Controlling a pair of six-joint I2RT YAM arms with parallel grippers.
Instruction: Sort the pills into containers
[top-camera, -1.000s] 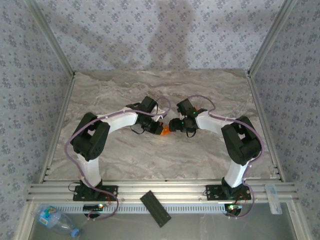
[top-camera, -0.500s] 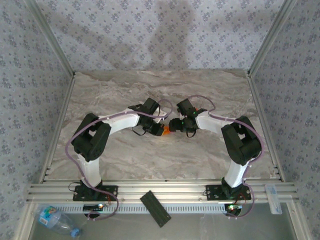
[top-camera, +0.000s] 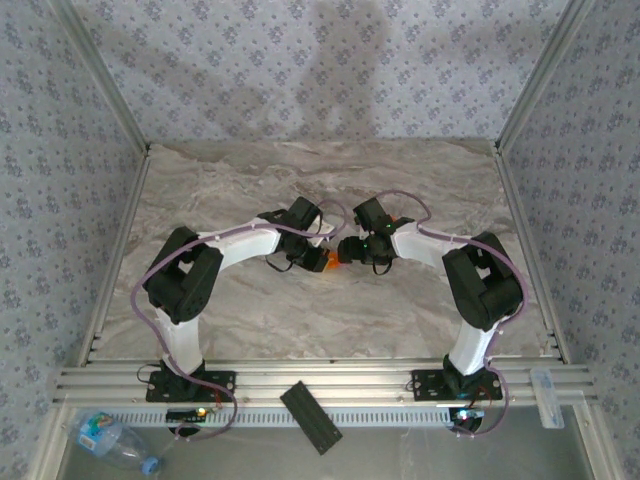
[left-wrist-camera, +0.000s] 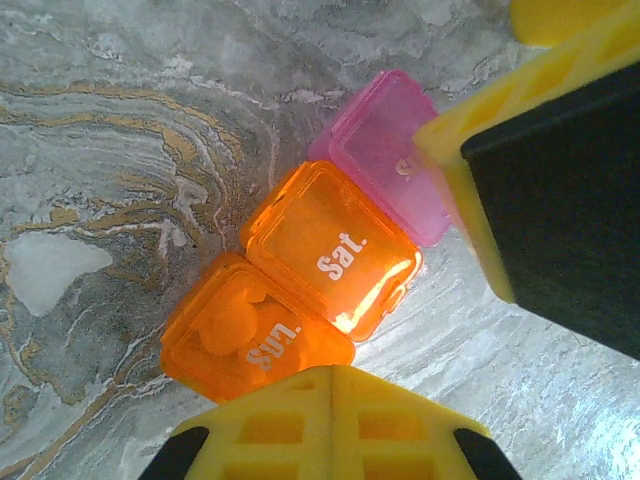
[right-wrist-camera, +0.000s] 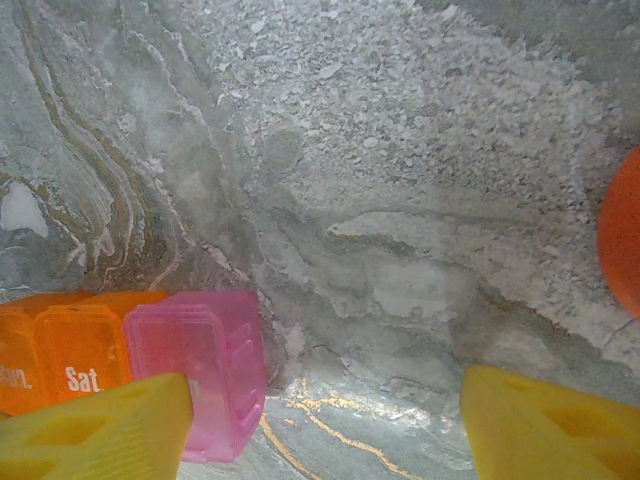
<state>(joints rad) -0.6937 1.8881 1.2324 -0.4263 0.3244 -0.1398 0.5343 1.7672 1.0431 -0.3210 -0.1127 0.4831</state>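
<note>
Edging slightly downward since a second ago, the left arm (top-camera: 240, 241) is bringing its fingers closer to the table top, while the right arm (top-camera: 432, 240) is staying put. Both are meeting over the middle of the table, well away from every edge, where the pill strip (top-camera: 328, 262) is lying. The left fingers (left-wrist-camera: 333, 400) are pressing together, clenched on nothing, with their tips just beside the orange Sun compartment (left-wrist-camera: 250, 330). The right fingers (top-camera: 347, 252) are standing released and apart, one reaching over the pink compartment (left-wrist-camera: 385, 150) that is joining the orange Sat compartment (left-wrist-camera: 335, 250). Whether the lids are latched is not showing. An orange rounded shape (right-wrist-camera: 622, 230), probably the pill bottle, is sitting nearby. The small shift is suggesting the left fingers are lining up on a lid, so sorting is probably only beginning.
</note>
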